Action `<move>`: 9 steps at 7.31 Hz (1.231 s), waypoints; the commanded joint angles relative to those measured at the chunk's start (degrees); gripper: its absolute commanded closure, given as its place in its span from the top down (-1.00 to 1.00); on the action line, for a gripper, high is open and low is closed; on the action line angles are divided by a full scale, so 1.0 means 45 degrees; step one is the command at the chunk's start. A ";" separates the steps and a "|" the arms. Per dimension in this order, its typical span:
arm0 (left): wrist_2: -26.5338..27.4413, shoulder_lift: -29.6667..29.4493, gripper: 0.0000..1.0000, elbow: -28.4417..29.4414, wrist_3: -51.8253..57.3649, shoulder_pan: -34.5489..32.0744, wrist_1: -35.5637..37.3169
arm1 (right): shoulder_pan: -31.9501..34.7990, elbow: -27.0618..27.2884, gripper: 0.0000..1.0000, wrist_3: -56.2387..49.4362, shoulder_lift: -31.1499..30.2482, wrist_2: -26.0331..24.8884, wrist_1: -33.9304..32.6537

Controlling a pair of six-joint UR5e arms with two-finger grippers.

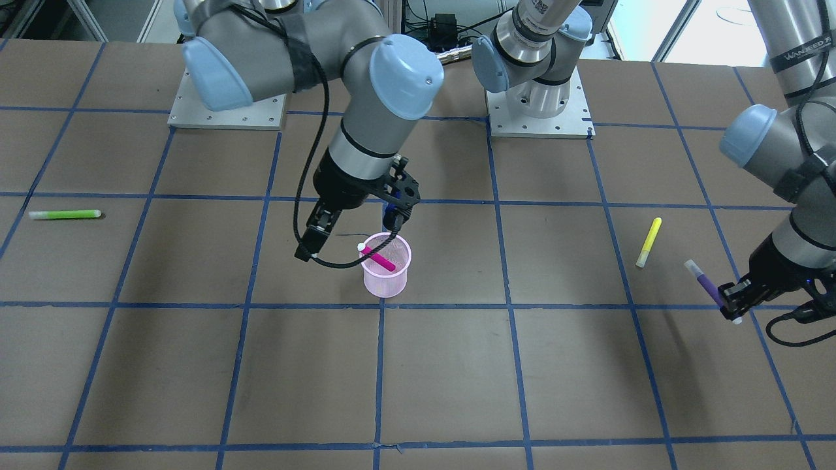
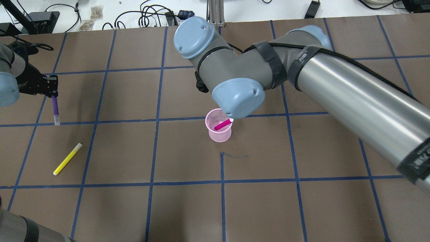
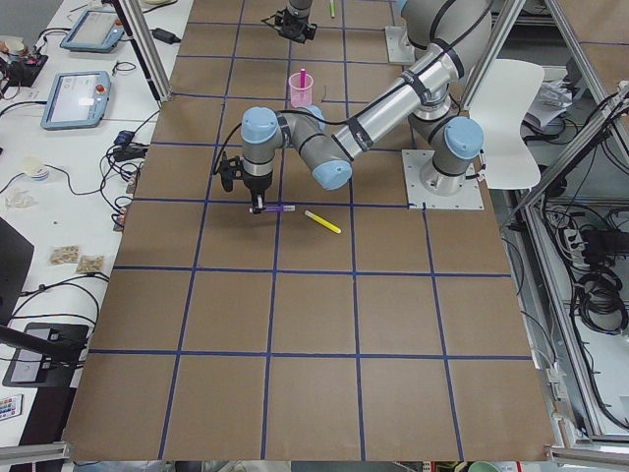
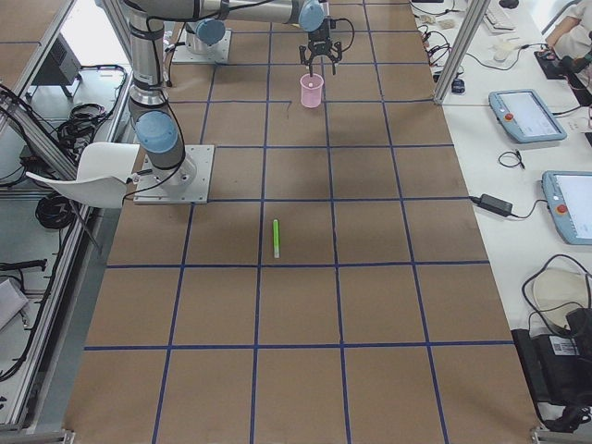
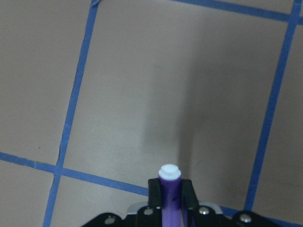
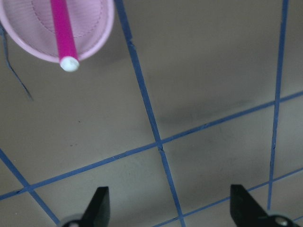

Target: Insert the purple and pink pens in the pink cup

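The pink mesh cup (image 1: 385, 277) stands near the table's middle, also in the overhead view (image 2: 220, 134). The pink pen (image 1: 379, 258) leans inside it with its white end over the rim, as the right wrist view (image 6: 61, 28) shows. My right gripper (image 6: 170, 208) is open and empty just above the cup (image 6: 102, 33); the arm hides it in the overhead view. My left gripper (image 1: 731, 303) is shut on the purple pen (image 1: 707, 285) and holds it above the table, far from the cup. The pen also shows in the overhead view (image 2: 54, 107) and the left wrist view (image 5: 169, 194).
A yellow pen (image 1: 649, 242) lies on the table near my left gripper, also in the overhead view (image 2: 67, 158). A green pen (image 1: 65, 214) lies far out on my right side. The two arm base plates (image 1: 539, 108) stand at the robot's edge.
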 commanded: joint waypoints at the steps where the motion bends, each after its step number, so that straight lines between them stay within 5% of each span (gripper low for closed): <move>1: 0.0110 0.0267 -1.00 0.0518 -0.2751 -0.2452 0.0233 | -0.2078 -0.0033 1.00 0.0089 -0.1324 0.2019 -0.0006; 4: 0.0111 0.0677 -1.00 0.0520 -0.7458 -0.5832 0.0659 | -0.3744 0.0006 1.00 0.2631 -0.2167 0.3782 0.0032; 6: 0.0247 0.0543 -1.00 0.0287 -0.9902 -0.7767 0.1519 | -0.3961 0.0064 1.00 0.4103 -0.2440 0.3865 0.0091; 9: 0.2235 0.0385 -1.00 -0.0200 -1.2527 -1.0154 0.2241 | -0.4255 0.0045 1.00 0.8511 -0.2909 0.4393 0.0969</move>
